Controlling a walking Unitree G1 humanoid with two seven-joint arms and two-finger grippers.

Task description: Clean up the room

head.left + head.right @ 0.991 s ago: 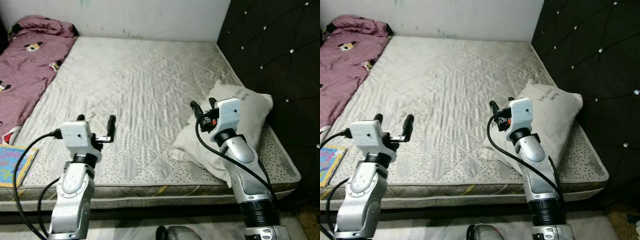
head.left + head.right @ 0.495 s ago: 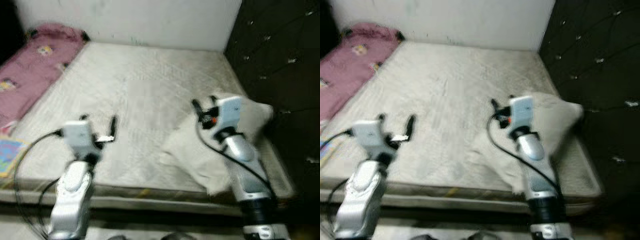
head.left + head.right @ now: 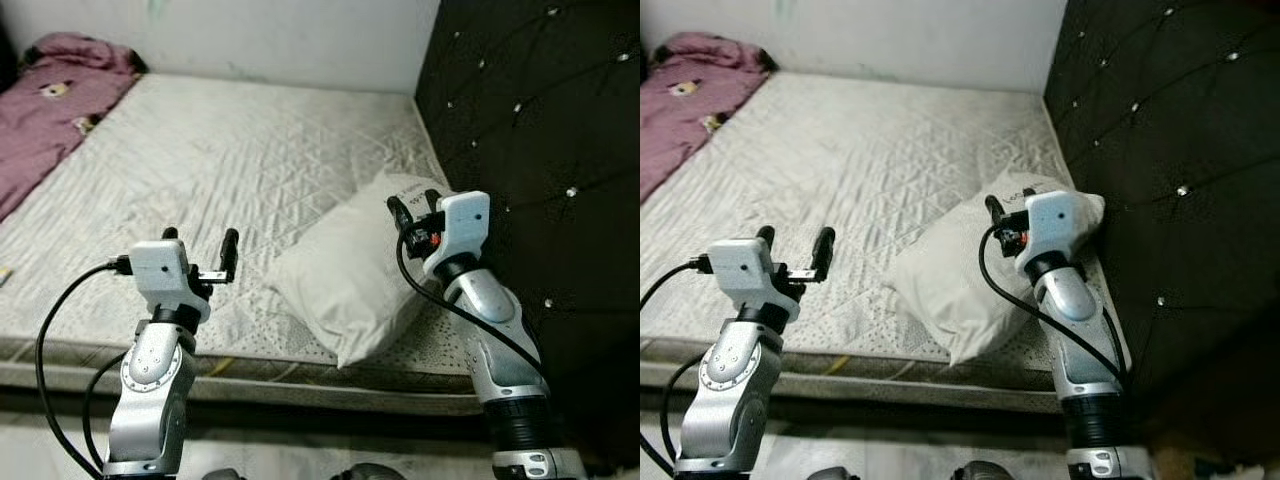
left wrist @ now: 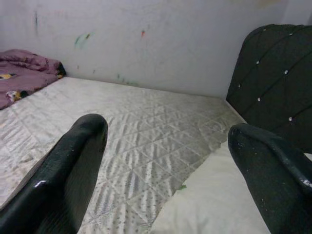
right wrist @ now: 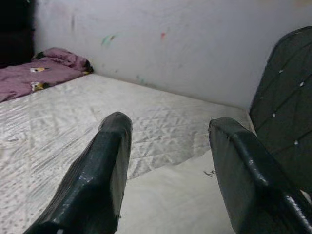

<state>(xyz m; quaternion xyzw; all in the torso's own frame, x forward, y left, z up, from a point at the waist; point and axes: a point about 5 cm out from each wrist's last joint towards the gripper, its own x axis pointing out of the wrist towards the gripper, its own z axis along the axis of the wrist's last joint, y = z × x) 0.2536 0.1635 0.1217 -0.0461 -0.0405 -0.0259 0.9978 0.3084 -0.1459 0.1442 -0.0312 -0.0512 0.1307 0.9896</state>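
1. At the far left you see a crumpled purple blanket point(image 3: 45, 90) lying along the left edge of the bed point(image 3: 230, 150), up against the white wall point(image 3: 250, 40).
2. Your left gripper point(image 3: 198, 250) hovers over the near edge of the mattress with its fingers point(image 4: 73, 165) spread apart, holding nothing.
3. The pillow point(image 3: 350, 275) lies tilted on the near right corner of the bed, just beside the dark tufted headboard point(image 3: 530, 120), with one corner reaching towards the mattress edge.
4. Your right gripper point(image 3: 410, 210) hangs above the pillow's far end, its fingers point(image 5: 102, 170) also spread wide and empty; whether they touch the pillow you cannot tell.
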